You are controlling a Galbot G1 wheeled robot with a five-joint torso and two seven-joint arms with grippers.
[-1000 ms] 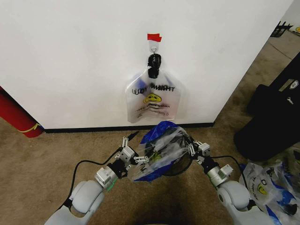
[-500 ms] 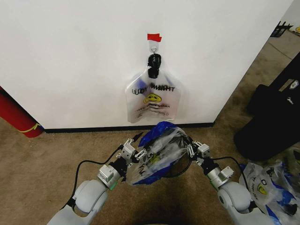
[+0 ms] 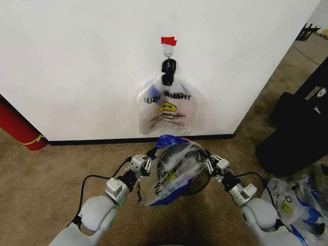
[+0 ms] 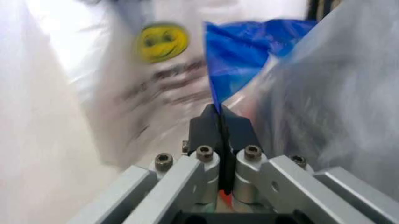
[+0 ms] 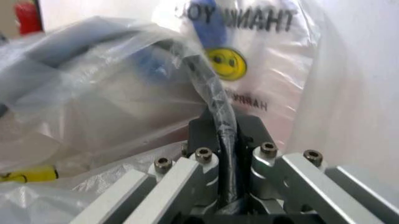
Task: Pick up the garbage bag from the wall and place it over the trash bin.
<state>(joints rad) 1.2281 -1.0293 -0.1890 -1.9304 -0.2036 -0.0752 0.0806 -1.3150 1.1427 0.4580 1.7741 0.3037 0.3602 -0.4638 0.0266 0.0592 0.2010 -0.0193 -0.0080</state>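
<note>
The wall (image 3: 77, 66), plain white with a black baseboard, filled the background. The brown carpet (image 3: 46, 174) ran out from its foot. A whitish bag with black lettering (image 3: 167, 110) hung flat against the wall from a small hook (image 3: 167, 51), its black knotted top just under a piece of red tape (image 3: 168, 40). A red cylinder with a yellow band (image 3: 18, 128) leaned at the wall's base, far to the left. The garbage bag (image 3: 177, 169), clear plastic with blue patches, was stretched open just in front of the wall's baseboard, below the hanging bag. The trash bin (image 3: 200, 182) showed only as a dark curved rim through the plastic, on the side away from the wall. The left gripper (image 3: 148, 163) was pinched closed on the bag's left edge; the left wrist view showed blue film clamped between its jaws. The right gripper (image 3: 207, 164) was likewise closed on the bag's right edge, with a twisted strand of plastic between its jaws.
</note>
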